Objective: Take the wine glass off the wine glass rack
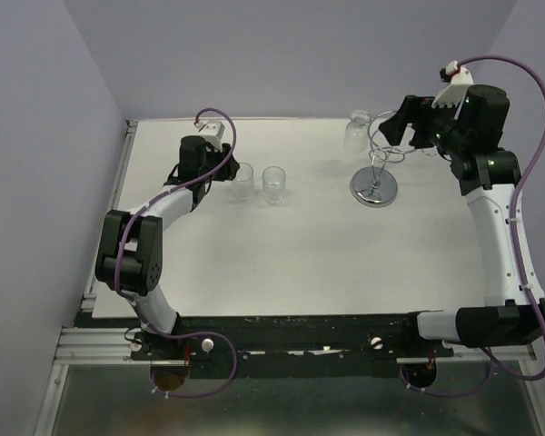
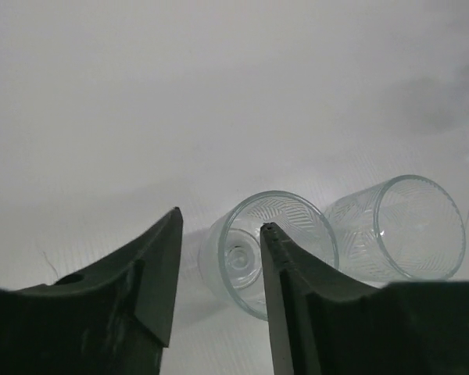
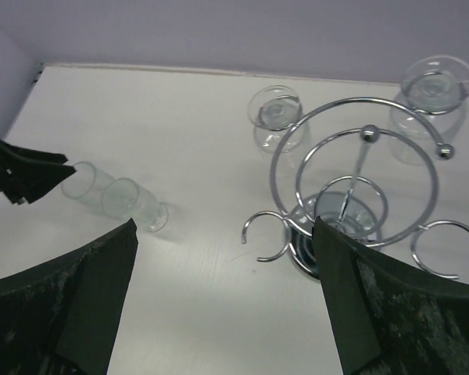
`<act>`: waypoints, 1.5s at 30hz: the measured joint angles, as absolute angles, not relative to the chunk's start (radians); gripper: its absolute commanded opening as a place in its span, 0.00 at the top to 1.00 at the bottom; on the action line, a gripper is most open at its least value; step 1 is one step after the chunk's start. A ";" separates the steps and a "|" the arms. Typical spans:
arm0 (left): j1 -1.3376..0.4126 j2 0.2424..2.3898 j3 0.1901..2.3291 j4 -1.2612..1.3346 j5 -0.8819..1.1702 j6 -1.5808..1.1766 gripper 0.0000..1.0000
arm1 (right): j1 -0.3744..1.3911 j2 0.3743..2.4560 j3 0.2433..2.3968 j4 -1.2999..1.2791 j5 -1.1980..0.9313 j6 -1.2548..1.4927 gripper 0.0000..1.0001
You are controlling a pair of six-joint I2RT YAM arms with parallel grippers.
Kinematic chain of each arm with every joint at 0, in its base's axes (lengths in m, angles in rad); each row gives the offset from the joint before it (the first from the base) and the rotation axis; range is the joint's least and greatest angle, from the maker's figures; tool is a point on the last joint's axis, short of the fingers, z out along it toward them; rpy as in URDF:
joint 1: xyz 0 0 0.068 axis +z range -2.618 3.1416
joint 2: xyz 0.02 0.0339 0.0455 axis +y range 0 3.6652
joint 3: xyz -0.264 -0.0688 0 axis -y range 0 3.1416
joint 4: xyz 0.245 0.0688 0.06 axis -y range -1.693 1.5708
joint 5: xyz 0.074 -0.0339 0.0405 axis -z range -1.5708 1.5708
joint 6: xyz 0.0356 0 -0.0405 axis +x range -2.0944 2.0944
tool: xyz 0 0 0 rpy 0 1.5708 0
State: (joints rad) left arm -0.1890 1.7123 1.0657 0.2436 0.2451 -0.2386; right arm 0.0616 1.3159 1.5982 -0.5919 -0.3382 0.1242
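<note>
Wine glass (image 3: 275,117) hangs by its foot from a hook at the far left of the wine glass rack (image 3: 366,133). Thin clear glass is judged light, slippery and brittle. It is best held at the bowl or stem and slid out along the hook (the polished chrome wire rack may tip). Right gripper (image 3: 225,234) is spread wide and empty. Left gripper (image 2: 220,219) is parted, holding nothing, beside a cut-pattern glass (image 2: 395,226).
</note>
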 measured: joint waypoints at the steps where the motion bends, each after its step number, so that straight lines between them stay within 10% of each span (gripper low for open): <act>1: -0.189 1.712 1.071 0.244 0.245 -0.239 0.33 | 0.042 1.325 1.609 -0.594 -0.325 0.121 0.00; 12: -0.159 1.620 1.107 0.187 0.216 -0.151 0.02 | -0.025 1.342 1.636 -0.628 -0.163 0.059 0.00; 26: -0.268 1.610 1.367 0.195 0.685 0.071 0.01 | -0.118 1.451 1.779 -0.664 -0.168 0.004 0.00; 45: -0.525 2.189 1.859 0.227 0.722 0.070 0.01 | -0.120 1.623 1.768 -0.530 -0.420 -0.264 0.01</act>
